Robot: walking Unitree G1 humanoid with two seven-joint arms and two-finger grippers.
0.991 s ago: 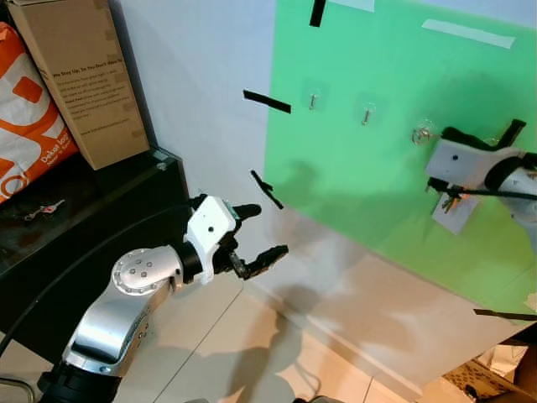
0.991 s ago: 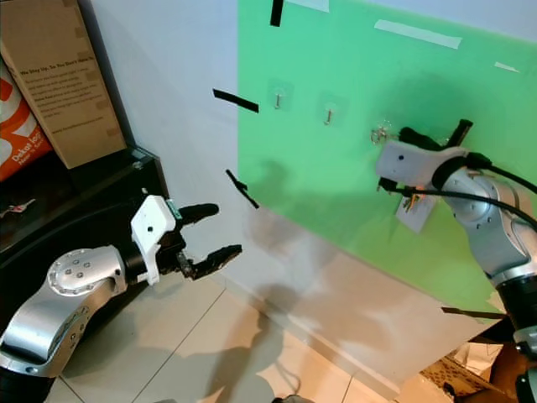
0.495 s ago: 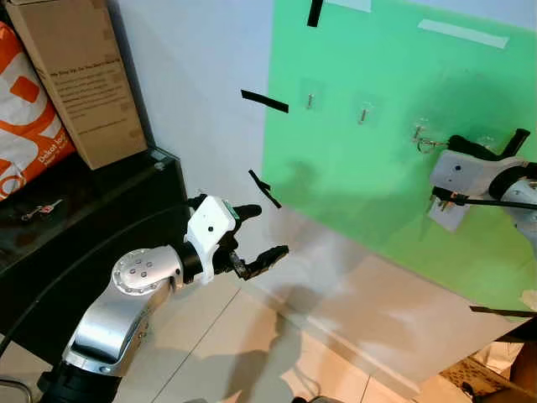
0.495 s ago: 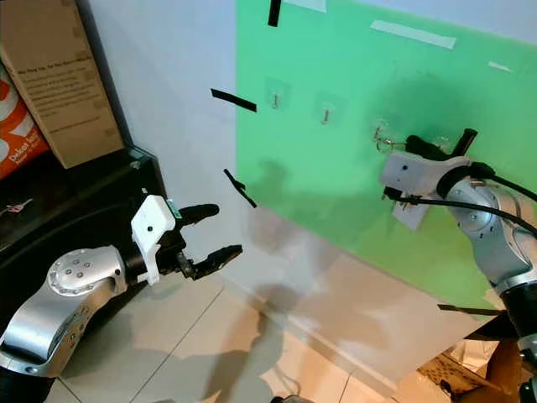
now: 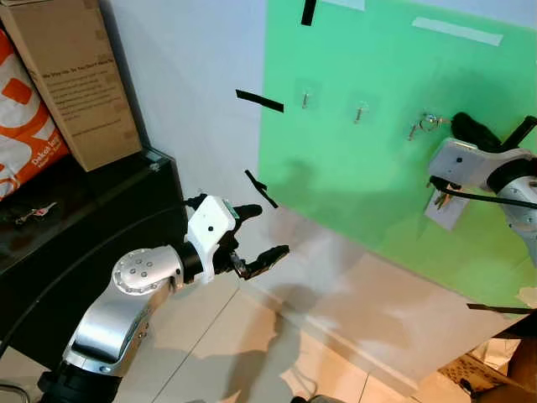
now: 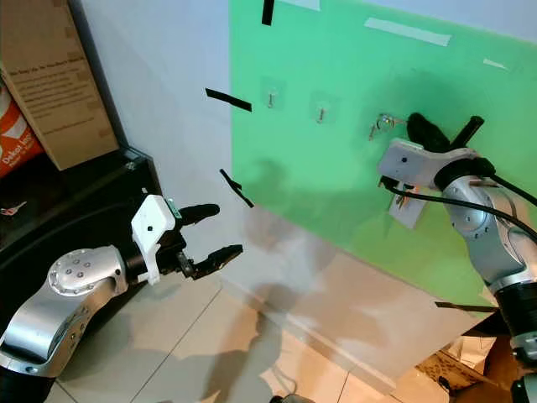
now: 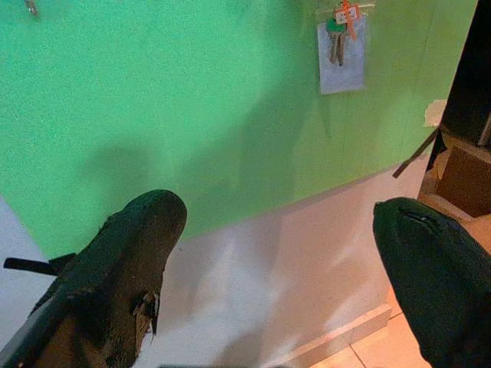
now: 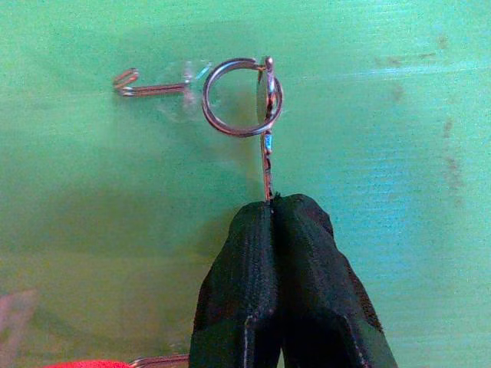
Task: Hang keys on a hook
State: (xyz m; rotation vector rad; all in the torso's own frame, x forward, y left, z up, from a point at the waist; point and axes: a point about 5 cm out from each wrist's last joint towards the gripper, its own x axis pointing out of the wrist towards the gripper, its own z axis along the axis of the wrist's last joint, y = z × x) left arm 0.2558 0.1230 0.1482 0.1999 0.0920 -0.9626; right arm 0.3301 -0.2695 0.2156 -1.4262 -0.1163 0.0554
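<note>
left gripper (image 5: pixel 252 239) low by the wall (image 5: pixel 193 75), fingers spread wide on nothing; right gripper (image 8: pixel 274 207) up at the green board's (image 5: pixel 352 185) right edge, pinched tight on the keys (image 8: pixel 266 157), key ring (image 8: pixel 242 97) just beside the hook (image 8: pixel 149 87)

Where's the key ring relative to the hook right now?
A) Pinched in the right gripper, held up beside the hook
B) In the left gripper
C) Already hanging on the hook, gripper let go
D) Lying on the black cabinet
A: the right gripper is shut on the key's shaft, with the key ring raised next to the hook on the green board; whether the ring has caught the hook cannot be told.
</note>
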